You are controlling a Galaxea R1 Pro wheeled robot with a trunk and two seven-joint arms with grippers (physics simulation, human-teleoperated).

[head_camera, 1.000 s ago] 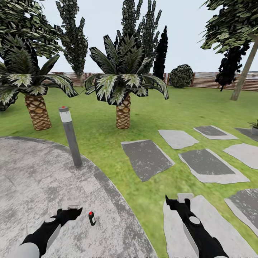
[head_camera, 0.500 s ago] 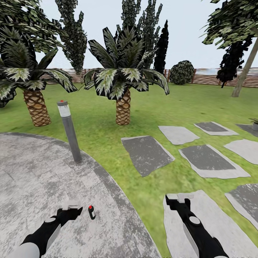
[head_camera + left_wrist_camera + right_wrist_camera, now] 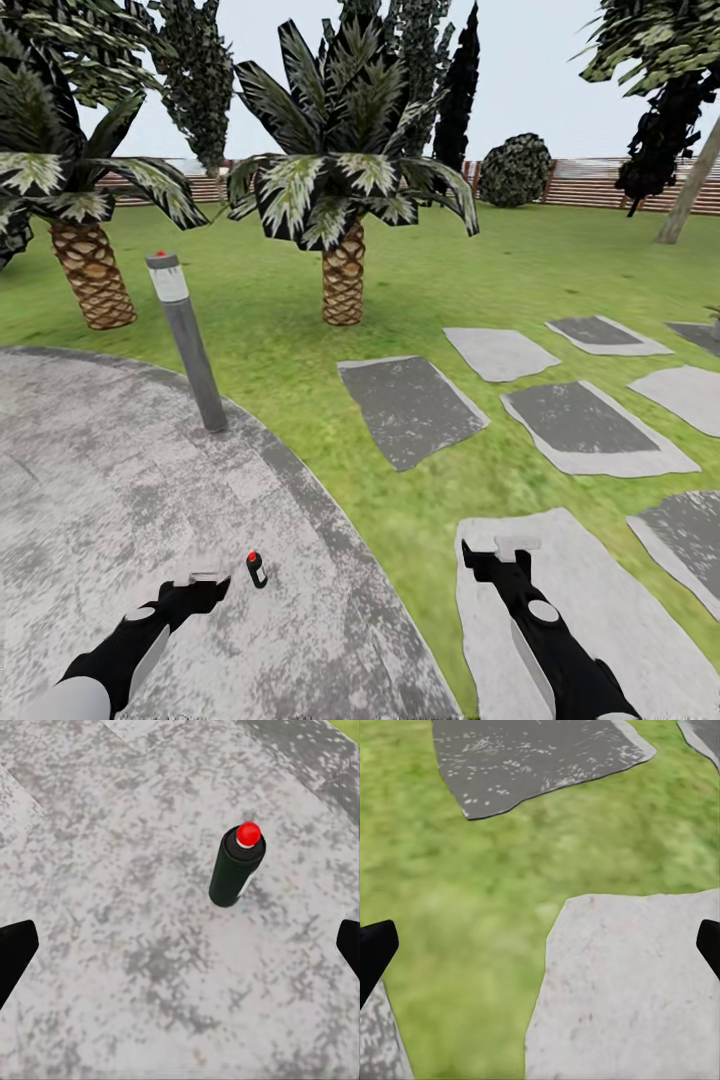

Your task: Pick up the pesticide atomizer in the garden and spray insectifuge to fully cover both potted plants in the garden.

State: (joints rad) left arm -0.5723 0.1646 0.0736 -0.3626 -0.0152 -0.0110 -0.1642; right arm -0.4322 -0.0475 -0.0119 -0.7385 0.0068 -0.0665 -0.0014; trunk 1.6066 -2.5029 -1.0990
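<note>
View has shifted since the earlier frames: camera moved, not the scene, and the pesticide atomizer (image 3: 257,569) now sits higher in the head view. It stands upright on the patio (image 3: 90,470), just beside the left hand (image 3: 200,580), not touching. Both hands are wide open and empty; the right hand (image 3: 505,550) hovers over a stepping stone (image 3: 600,600). Grasp looks next.
</note>
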